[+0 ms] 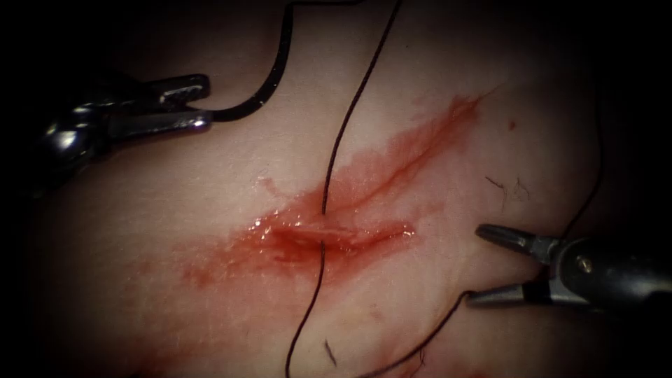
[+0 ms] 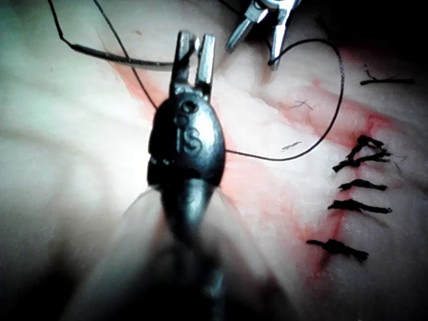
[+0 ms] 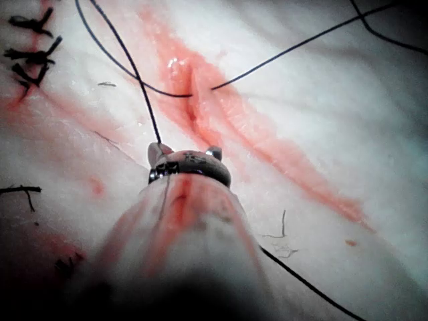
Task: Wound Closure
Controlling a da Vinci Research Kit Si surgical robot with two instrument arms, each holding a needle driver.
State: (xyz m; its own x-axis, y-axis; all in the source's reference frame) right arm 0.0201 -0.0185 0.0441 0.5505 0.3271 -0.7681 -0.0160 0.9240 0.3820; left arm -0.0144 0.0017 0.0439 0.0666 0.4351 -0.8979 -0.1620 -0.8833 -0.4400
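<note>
Gripping the needle point(image 1: 269, 77) near its tip, the left pincer point(image 1: 199, 105) sits at ten o'clock from the cut point(image 1: 329, 234), the needle arcing free above the tissue point(image 1: 175, 210). At four o'clock, the right pincer point(image 1: 483, 269) gapes wide, grasping nothing. Thread point(image 1: 343, 140) crosses the cut and enters it. Left wrist view adds tied stitches point(image 2: 351, 204) beside the red fluid point(image 2: 294, 110); right wrist view shows thread entering both cut edges.
</note>
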